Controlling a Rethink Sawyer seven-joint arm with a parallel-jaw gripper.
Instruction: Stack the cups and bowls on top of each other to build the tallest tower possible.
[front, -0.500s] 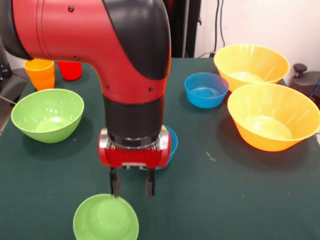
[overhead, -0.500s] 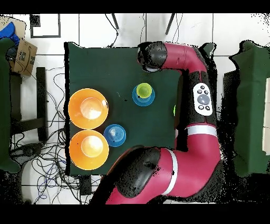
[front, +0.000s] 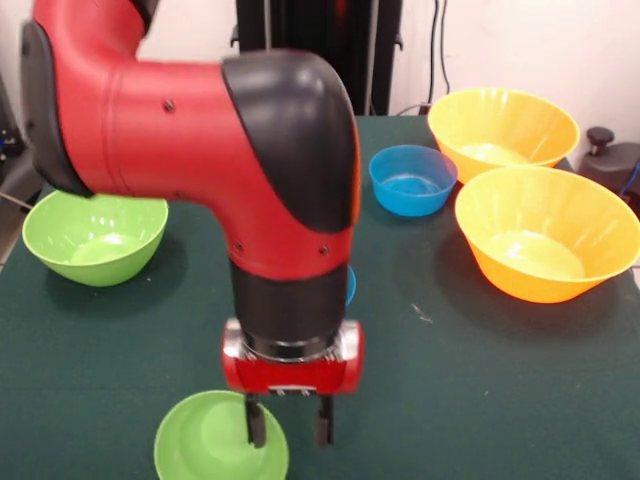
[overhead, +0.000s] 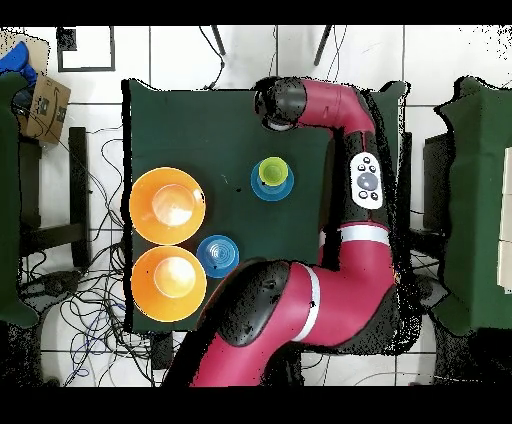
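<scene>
Our hand (front: 290, 428) hangs low at the near edge of the desk (front: 430, 390) with its two dark fingers spread apart and nothing between them; the left-hand finger in the front view stands just inside the right rim of the small green bowl (front: 215, 440), the other just outside that rim toward 3 o'clock. We judge this to be the pick-up of that bowl: the fingers straddle its wall but have not yet closed on it. Outward from the hand, a sliver of a blue bowl (front: 350, 285) peeks from behind the wrist at 12 o'clock; the overhead view shows it as a blue bowl with a yellow-green cup (overhead: 272, 171) standing in it, which we take as the start of the tower. Farther out in the front view, a second small blue bowl (front: 411, 180) lies at 1 o'clock, the two big orange bowls (front: 545, 235) at 2 o'clock, touching or nearly so, and the large green bowl (front: 95, 235) at 10 o'clock. Next we need to settle a little lower, pinch the rim, lift clear, and carry the bowl back over the cup.
</scene>
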